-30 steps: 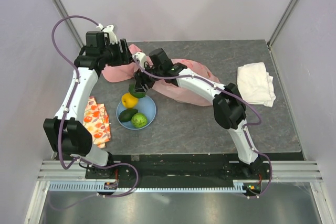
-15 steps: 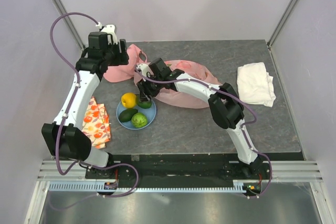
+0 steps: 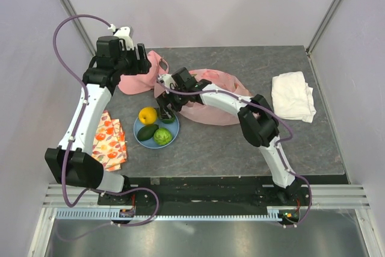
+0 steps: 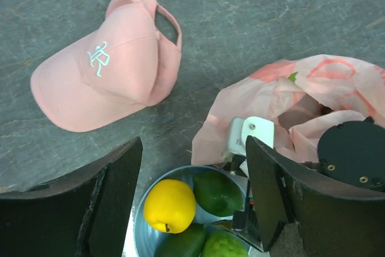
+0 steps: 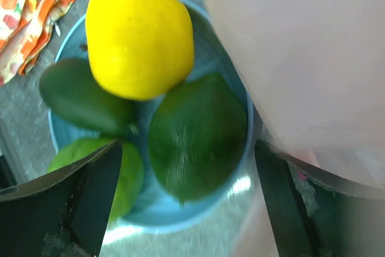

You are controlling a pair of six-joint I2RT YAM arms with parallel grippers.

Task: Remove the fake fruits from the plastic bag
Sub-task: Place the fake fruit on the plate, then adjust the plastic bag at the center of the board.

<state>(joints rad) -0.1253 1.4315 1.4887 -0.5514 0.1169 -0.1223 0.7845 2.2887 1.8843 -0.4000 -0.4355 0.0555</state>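
The translucent pink plastic bag (image 3: 212, 97) lies crumpled at the middle of the table; it also shows in the left wrist view (image 4: 301, 94). A blue plate (image 3: 172, 130) in front of it holds a yellow lemon (image 3: 147, 115), a dark green avocado (image 3: 146, 132), a green round fruit (image 3: 161, 137) and a second avocado (image 3: 168, 118). My right gripper (image 3: 163, 111) is open just above that second avocado (image 5: 195, 142), apart from it. My left gripper (image 3: 143, 61) is open and empty, high over the back left. Any fruit still in the bag is hidden.
An opaque pink cap (image 4: 108, 70) lies at the back left, partly under my left arm. A folded white cloth (image 3: 293, 95) lies at the right. An orange patterned cloth (image 3: 108, 139) lies left of the plate.
My right gripper carried the second avocado from the bag's edge down onto the plate and opened off it. My left arm shifted slightly.
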